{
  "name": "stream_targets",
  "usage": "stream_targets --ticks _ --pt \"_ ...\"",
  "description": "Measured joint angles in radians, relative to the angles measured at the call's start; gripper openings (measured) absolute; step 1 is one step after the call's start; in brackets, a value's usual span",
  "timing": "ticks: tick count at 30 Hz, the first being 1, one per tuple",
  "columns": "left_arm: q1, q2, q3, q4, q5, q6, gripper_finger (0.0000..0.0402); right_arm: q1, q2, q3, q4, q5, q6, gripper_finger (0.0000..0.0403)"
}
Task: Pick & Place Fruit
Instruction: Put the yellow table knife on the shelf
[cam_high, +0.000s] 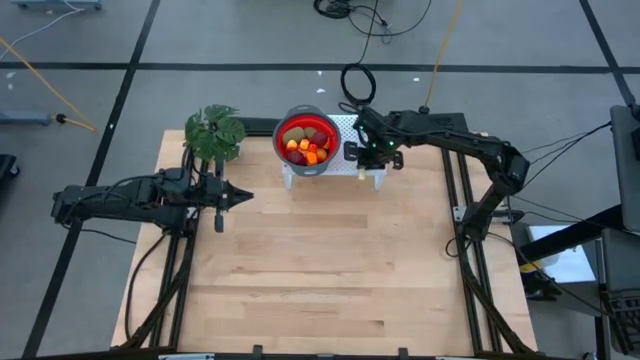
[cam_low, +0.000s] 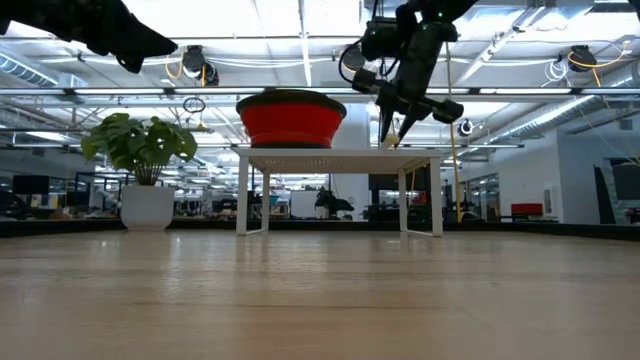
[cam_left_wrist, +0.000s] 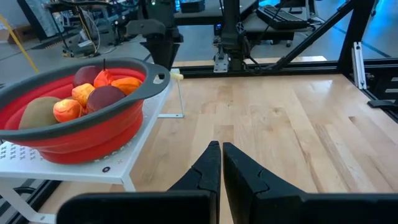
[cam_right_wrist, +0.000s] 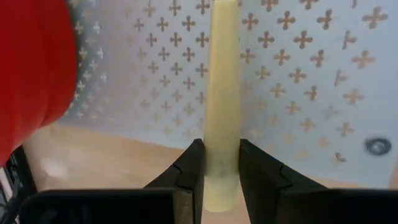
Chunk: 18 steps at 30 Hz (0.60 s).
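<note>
The fruit (cam_high: 306, 146) is heaped in a red colander (cam_high: 283, 140) that stands on a small white perforated stand (cam_high: 372, 170) at the far edge of the worktop (cam_high: 330, 270). Just beside the colander, the right gripper (cam_right_wrist: 219, 163) is held over the stand, its fingers closed on a pale-handled knife (cam_right_wrist: 222, 93) — not on any fruit. The left gripper (cam_left_wrist: 221, 163) waits well apart from the colander, over bare worktop, its fingers pressed together and empty. The toy pieces are judged light, rigid and smooth; the ovals are best taken across their narrow middle — the rounds may slip.
</note>
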Motion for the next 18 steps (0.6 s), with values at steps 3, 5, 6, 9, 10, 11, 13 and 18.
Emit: stream_targets --ticks 3,5,6,9,10,11,13,18 --pt "0.0 0.0 0.0 0.0 0.0 0.0 0.0019 -0.013 0.003 0.0 -0.001 0.001 -0.003 0.0066" --pt "0.0 0.0 0.0 0.001 0.0 0.006 0.0019 -0.026 0.002 0.0 0.002 0.002 -0.008 0.0066" --pt "0.0 0.0 0.0 0.002 0.0 0.01 0.0019 -0.032 0.001 0.0 0.004 0.001 -0.016 0.0066" --pt "0.0 0.0 0.0 0.006 0.0 0.018 0.0019 -0.051 0.002 0.0 0.004 0.001 -0.033 0.0066" --pt "0.0 0.0 0.0 0.006 0.0 0.019 0.0019 -0.057 0.002 0.0 0.004 0.001 -0.039 0.0066" --pt "0.0 0.0 0.0 0.006 0.0 0.019 0.0019 -0.06 0.002 0.0 0.004 0.001 -0.042 0.0066" --pt "0.0 0.0 0.0 0.006 0.0 0.018 0.0019 -0.069 0.002 0.0 0.003 0.002 -0.053 0.0066" --pt "0.0 0.0 0.0 0.007 0.001 0.015 0.0019 -0.077 0.002 0.0 0.003 0.001 -0.078 0.0066"
